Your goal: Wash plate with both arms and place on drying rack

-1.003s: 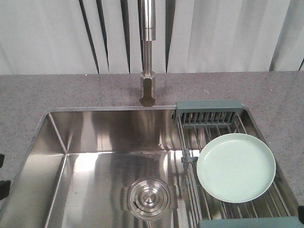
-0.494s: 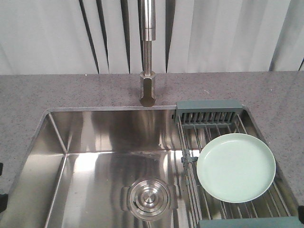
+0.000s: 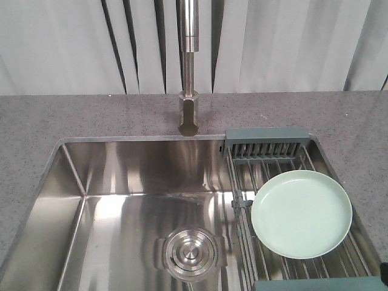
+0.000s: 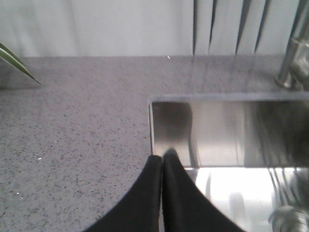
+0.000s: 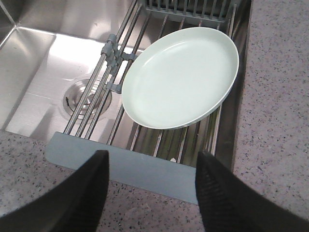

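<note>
The left gripper shows as two smooth, matte black fingers, broad at the base and curving to narrow, pointed tips. The right gripper has two black fingers with rounded, blunt ends and a finely pebbled, grainy surface. No cables, screws or markings appear on either in these views.

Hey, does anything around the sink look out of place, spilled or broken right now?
Nothing stands out. The plate lies flat and whole on the drying rack, and the sink shows no spill or debris. The left gripper is shut over the counter's edge; the right gripper is open, near the rack, holding nothing.
</note>
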